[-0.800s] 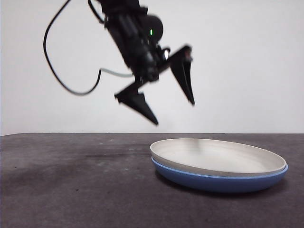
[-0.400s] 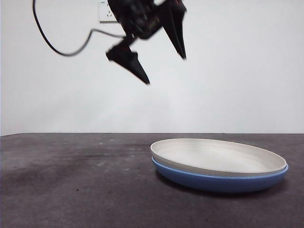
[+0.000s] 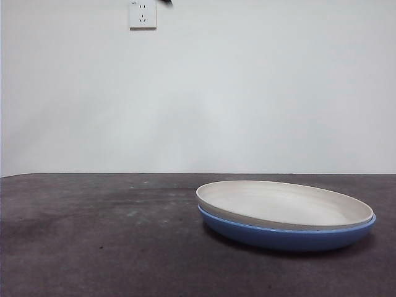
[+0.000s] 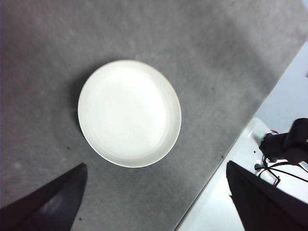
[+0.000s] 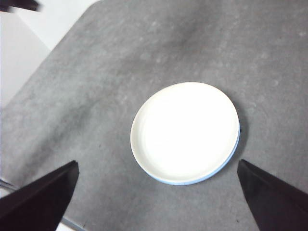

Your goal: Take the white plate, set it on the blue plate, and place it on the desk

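— Jaws?
— Both spread wide, empty: left gripper (image 4: 154,202) and right gripper (image 5: 159,197) hover high above.
— Plates?
— White plate (image 3: 281,204) nested on the blue plate (image 3: 284,238), away from the desk (image 3: 93,247) edges.

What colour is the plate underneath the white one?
Blue: a glossy medium blue plate, seen best in the front view, under the white plate.

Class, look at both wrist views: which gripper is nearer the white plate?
Right, slightly, judging by plate size. Left gripper and right gripper both hang high above the white plate, open, touching nothing.
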